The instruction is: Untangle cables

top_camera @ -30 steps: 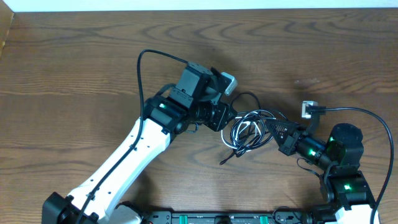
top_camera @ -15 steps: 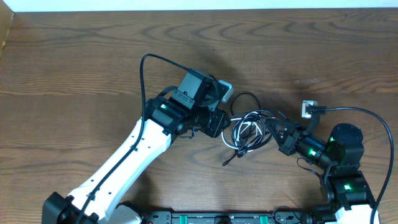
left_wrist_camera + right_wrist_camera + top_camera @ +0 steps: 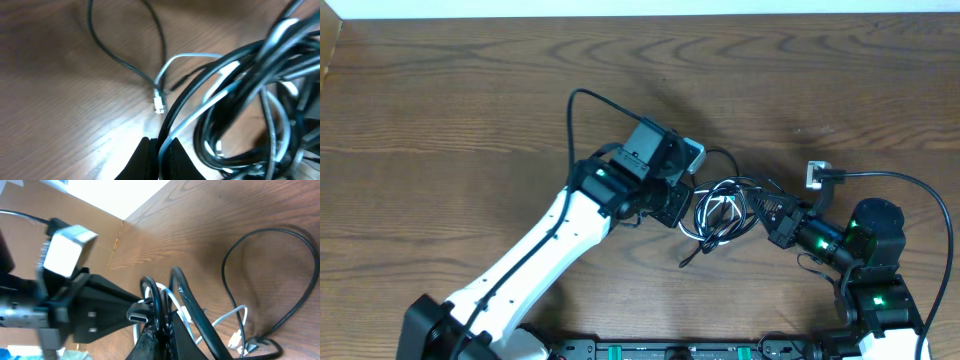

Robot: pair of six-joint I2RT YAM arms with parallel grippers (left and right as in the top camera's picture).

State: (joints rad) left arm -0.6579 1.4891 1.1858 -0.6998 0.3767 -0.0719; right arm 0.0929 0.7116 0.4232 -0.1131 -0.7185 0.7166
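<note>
the thin black and white cables [image 3: 720, 212] hang knotted above the brown wooden table [image 3: 440, 100], my left jaws and right jaws each pinched on a strand, so i think most untangling is left.

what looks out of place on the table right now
Only the cables: black and white cords looped through each other in one knotted bundle held above the table, between the left gripper and right gripper. One loose black end sticks out toward the robot's side. Nothing looks spilled or broken.
</note>
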